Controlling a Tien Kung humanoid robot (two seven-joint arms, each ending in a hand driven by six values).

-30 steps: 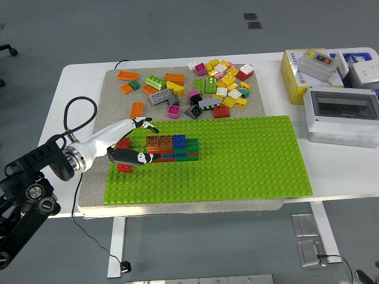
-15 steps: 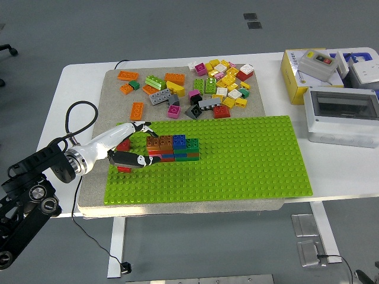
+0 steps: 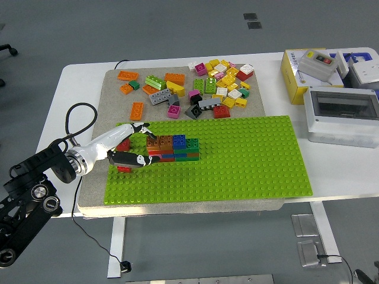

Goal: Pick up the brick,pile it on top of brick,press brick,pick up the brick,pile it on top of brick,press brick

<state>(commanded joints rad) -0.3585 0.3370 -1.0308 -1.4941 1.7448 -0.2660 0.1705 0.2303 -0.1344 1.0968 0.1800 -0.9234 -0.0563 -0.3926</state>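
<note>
One left hand partly hides a red brick.

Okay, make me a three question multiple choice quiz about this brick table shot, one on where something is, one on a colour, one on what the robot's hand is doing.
1. Where does the loose brick pile lie?
A. beyond the baseplate's far edge
B. on the white box
C. at the table's near edge

2. What colour is the baseplate?
A. blue
B. bright green
C. red

3. What is the left hand doing?
A. gripping a yellow brick over the pile
B. resting off the table
C. reaching toward the brick stack with fingers apart, holding nothing

Answers:
1. A, the pile sits on the grey mat behind the plate.
2. B, the studded plate is all green.
3. C, the fingers point at the stack's left end, empty.
</note>
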